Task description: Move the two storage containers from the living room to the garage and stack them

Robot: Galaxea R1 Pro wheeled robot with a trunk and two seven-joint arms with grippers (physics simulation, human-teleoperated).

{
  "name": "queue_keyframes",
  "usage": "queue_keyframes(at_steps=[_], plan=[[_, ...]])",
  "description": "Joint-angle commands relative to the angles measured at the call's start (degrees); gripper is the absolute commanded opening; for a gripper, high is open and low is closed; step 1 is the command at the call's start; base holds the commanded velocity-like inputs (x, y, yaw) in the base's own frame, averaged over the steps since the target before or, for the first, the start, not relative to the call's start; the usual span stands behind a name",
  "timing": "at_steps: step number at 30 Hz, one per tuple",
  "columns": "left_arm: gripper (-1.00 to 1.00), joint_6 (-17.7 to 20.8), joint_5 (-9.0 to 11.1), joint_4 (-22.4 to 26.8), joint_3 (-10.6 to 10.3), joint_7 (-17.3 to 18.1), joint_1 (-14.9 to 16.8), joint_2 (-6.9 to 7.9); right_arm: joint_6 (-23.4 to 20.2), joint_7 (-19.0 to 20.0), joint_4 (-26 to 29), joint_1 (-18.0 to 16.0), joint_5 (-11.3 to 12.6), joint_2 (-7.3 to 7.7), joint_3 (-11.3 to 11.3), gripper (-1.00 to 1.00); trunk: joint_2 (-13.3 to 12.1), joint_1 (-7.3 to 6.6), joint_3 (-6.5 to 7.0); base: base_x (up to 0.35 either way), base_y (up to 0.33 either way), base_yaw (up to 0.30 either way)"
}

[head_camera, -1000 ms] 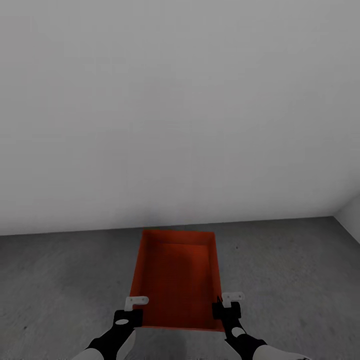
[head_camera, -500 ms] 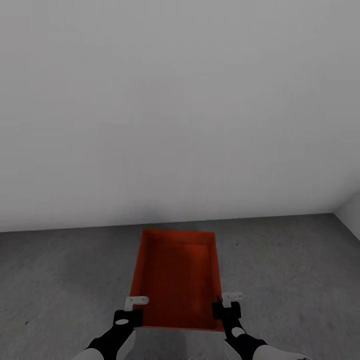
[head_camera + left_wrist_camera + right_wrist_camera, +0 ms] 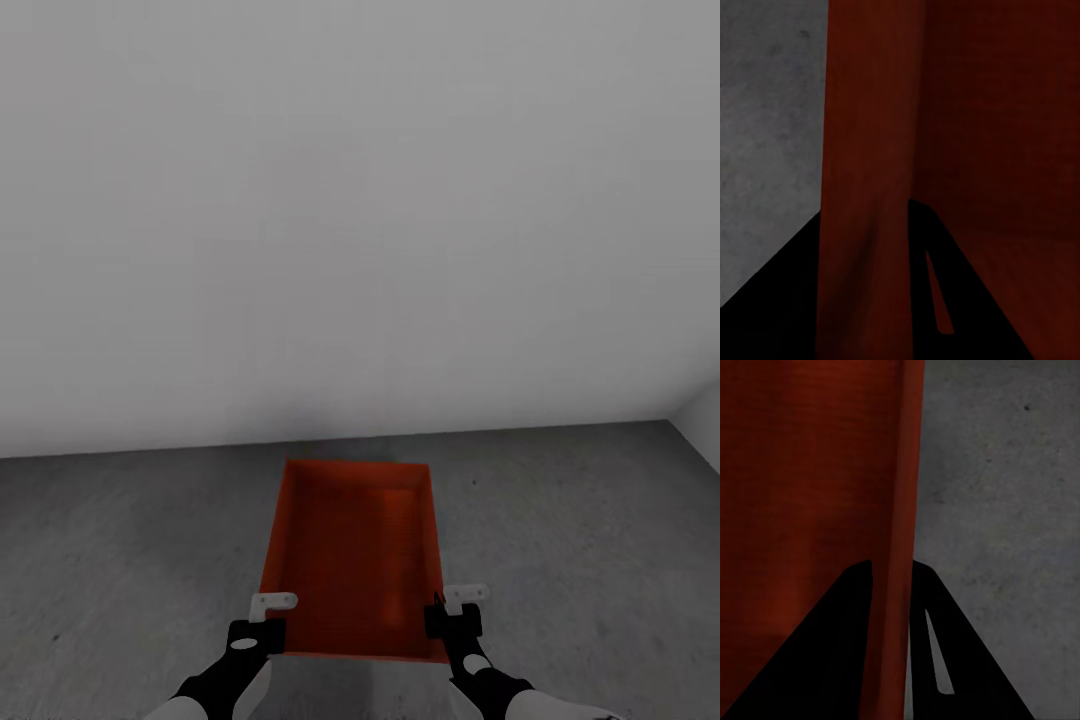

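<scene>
**Both hands clamped on the container's near corners**

Head view: the left hand point(image 3: 268, 612) and right hand point(image 3: 456, 606) each pinched a side wall of the storage container point(image 3: 350, 545) at its near end. Its long axis ran straight ahead from the hands toward the wall point(image 3: 360, 220), over the floor point(image 3: 120, 560); neither arm was nearer.

Left wrist view: the fingers point(image 3: 937, 292) straddled the container's wall point(image 3: 866, 187), closed onto it.

Right wrist view: the fingers point(image 3: 937, 652) likewise gripped the wall point(image 3: 900, 510), floor point(image 3: 1005, 495) outside it.
</scene>
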State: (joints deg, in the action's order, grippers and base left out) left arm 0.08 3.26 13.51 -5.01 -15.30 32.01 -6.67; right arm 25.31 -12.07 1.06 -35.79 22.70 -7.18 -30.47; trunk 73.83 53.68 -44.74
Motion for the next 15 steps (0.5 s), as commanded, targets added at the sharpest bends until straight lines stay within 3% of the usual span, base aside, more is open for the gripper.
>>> queue_keyframes(at_steps=[1, 15], plan=[[-1.0, 0.1, 1.66, -0.24, -1.84, -0.52, -0.02, 0.08, 0.79, -0.25, 0.17, -0.07, -0.55, 0.59, 1.2, -1.0, 0.02, 0.0, -0.13, 0.0, 0.0, 0.0], [-1.0, 0.1, 1.66, -0.24, -1.84, -0.52, -0.02, 0.08, 0.79, -0.23, 0.17, -0.07, -0.55, 0.59, 1.2, -1.0, 0.02, 0.0, -1.38, 0.0, 0.0, 0.0]])
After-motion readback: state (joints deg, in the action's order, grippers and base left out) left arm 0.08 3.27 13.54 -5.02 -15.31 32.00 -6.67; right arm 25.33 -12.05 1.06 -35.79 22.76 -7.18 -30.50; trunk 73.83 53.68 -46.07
